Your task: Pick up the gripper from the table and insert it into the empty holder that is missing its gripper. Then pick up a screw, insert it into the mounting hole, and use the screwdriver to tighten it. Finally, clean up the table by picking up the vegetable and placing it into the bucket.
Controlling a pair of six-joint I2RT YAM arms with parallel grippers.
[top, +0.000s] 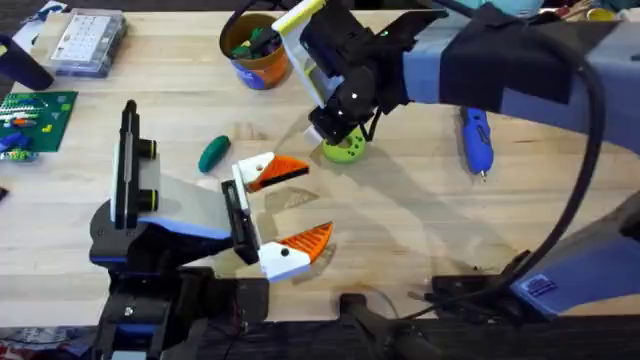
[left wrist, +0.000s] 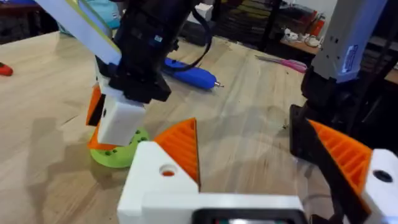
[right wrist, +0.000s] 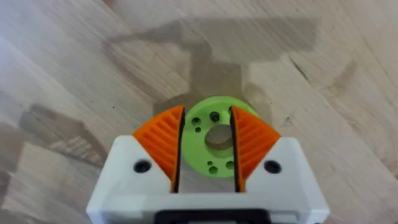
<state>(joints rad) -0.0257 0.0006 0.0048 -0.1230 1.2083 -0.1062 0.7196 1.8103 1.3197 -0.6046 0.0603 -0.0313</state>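
On the table [top: 420, 230], right tool [right wrist: 206, 149] points down, straddling green disc [right wrist: 211, 140].

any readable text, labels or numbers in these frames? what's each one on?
None can be read.
White label on the right arm's upright link: dark print, too blurred.
Blue sticker near the right arm's base: too small.
Green circuit board: markings too small.
Clear compartment box: no legible print.

On the surface [top: 400, 240], the bucket [top: 255, 50] sits at top centre of the overhead frame. The vegetable [top: 214, 154] lies below it, left of the round disc [top: 345, 150]. The screwdriver [top: 476, 142] lies at right.
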